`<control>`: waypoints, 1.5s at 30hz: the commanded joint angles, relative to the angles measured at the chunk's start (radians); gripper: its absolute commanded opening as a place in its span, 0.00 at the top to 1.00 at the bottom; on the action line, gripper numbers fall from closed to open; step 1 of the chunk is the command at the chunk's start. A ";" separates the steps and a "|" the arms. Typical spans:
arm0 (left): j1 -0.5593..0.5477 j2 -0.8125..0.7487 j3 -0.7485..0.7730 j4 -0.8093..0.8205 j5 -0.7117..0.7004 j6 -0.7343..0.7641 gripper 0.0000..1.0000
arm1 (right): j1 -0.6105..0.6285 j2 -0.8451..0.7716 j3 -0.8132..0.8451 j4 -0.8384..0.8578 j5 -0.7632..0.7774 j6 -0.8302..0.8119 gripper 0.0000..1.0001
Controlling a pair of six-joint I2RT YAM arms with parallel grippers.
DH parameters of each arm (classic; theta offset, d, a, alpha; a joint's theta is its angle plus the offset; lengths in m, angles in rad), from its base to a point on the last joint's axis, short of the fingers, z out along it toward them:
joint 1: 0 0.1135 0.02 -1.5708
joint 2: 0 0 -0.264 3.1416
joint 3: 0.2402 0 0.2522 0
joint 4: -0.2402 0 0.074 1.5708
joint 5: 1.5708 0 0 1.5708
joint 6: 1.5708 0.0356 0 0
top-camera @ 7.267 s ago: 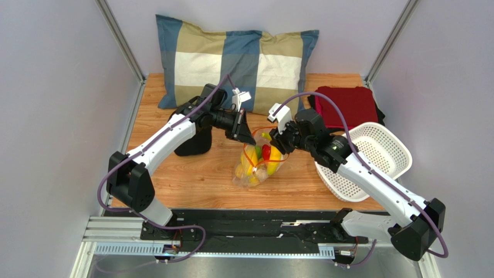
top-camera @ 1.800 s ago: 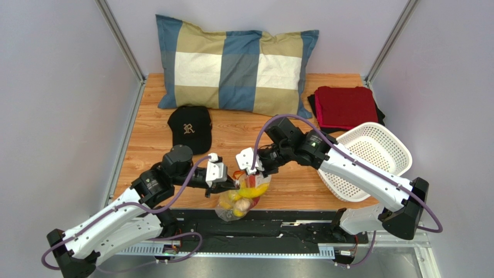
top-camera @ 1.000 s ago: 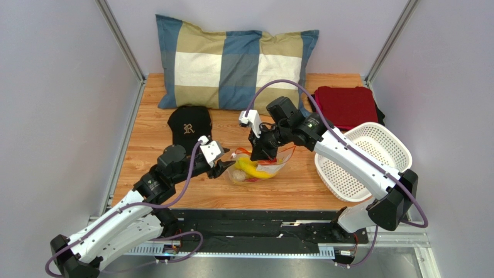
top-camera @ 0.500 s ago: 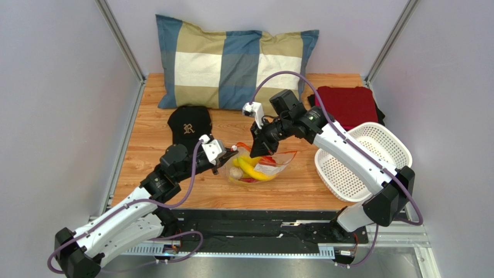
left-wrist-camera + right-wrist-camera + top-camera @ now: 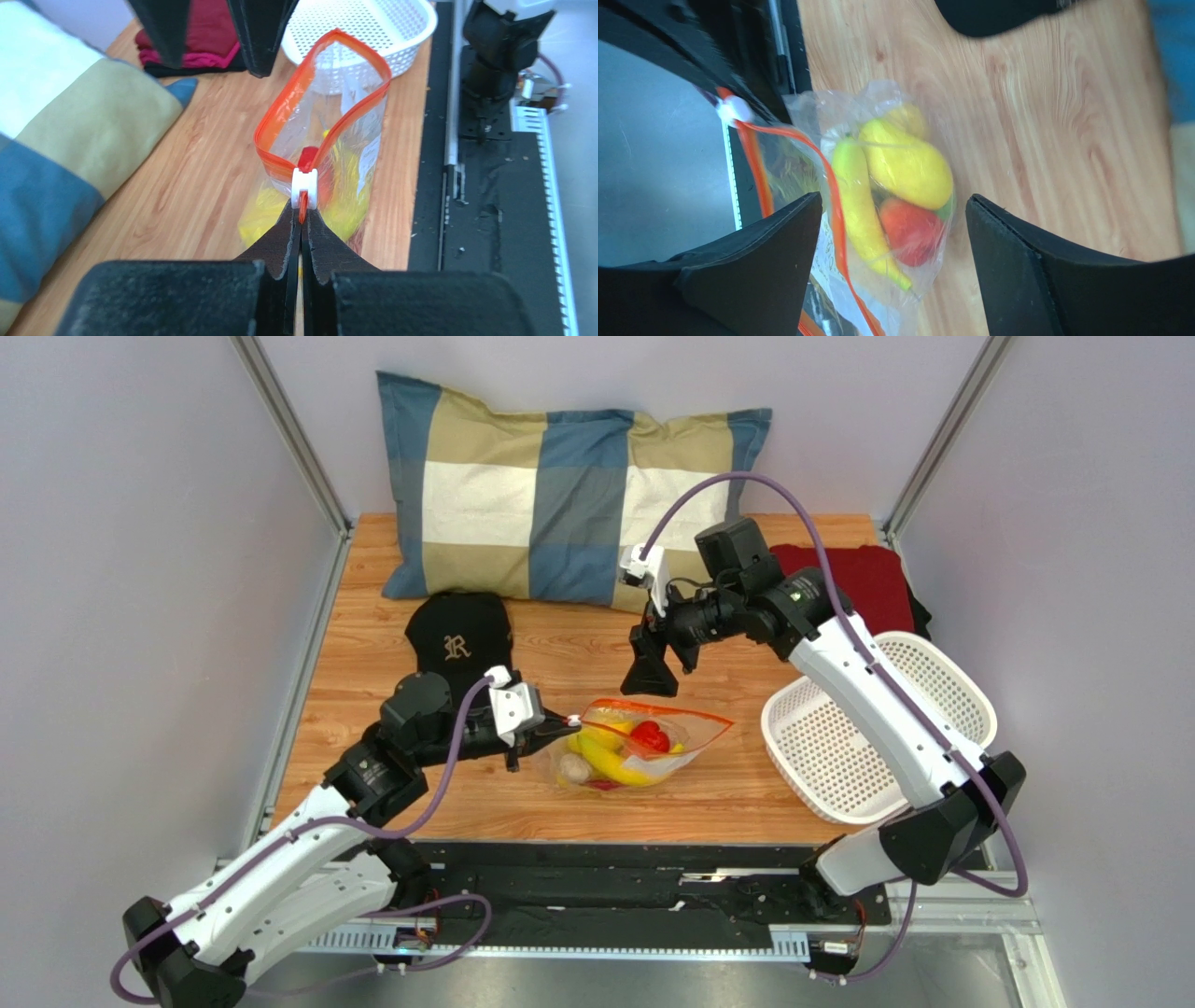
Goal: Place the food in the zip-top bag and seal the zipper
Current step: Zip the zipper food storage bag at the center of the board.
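Top view: zip-top bag point(image 5: 643, 745) lies on counter point(image 5: 561, 651), food inside. Left gripper point(image 5: 558, 732) at bag's left end. Right gripper point(image 5: 652, 672) hovers above, jaws wide, empty.

Left wrist: jaws pinched on zipper point(image 5: 275, 155) end behind white slider point(image 5: 304, 187); mouth gapes.

Right wrist: banana point(image 5: 859, 206), red piece point(image 5: 911, 227) inside bag.

Advice: left keeps hold of zipper end; right takes slider and draws it straight along strip.
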 commanded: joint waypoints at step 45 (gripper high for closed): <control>0.056 0.056 0.148 -0.042 0.028 -0.184 1.00 | 0.316 -0.012 -0.023 0.083 0.165 -0.193 0.97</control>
